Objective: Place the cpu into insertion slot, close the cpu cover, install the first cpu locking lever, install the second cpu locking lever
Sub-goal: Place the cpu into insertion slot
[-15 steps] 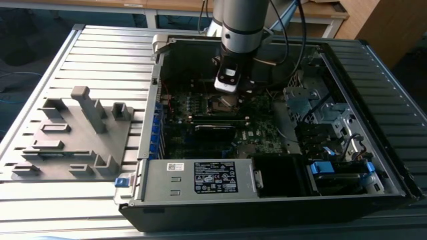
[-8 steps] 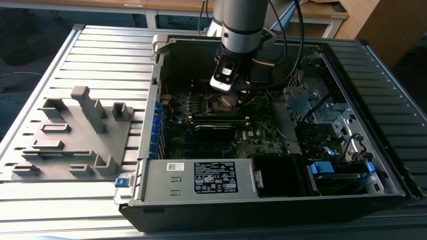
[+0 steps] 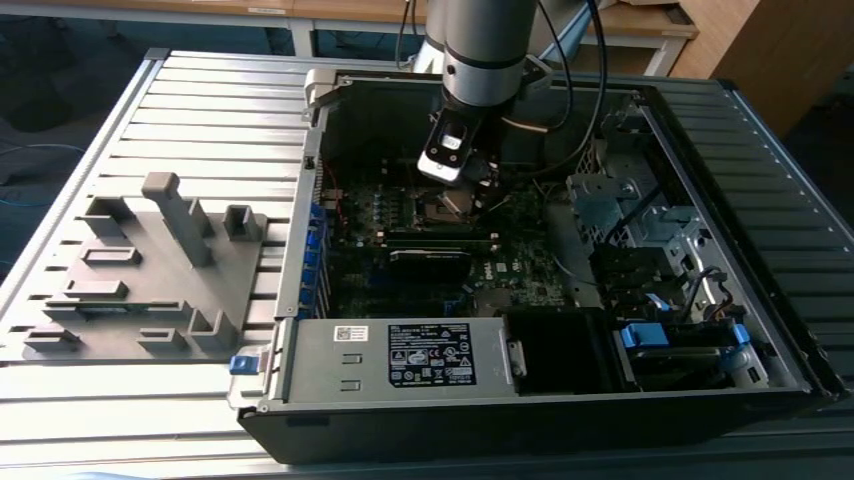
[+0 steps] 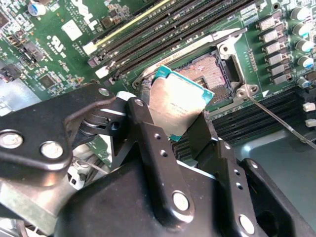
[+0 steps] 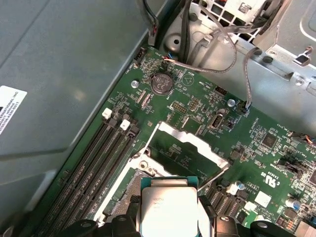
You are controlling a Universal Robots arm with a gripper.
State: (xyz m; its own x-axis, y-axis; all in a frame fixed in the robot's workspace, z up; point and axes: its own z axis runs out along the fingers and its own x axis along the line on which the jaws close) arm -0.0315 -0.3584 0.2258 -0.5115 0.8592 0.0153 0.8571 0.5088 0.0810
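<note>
Zero of four steps finished. The gripper (image 4: pixel 172 118) is clamped on the cpu (image 4: pixel 180 101), holding it close over the open insertion slot (image 4: pixel 205 74), not yet seated. The cpu cover (image 5: pixel 195 142) stands swung up; one locking lever (image 4: pixel 276 118) lies unlatched.

Mostly metal here, little gloss

I see the cpu (image 4: pixel 177 106) with a dull silvery metal top, the claw (image 4: pixel 173 114) in matt black with bright screw heads (image 4: pixel 11 139), the cpu cover (image 5: pixel 195 141) in bare shiny metal, and the bench (image 3: pixel 200 110) in ribbed grey metal.
</note>
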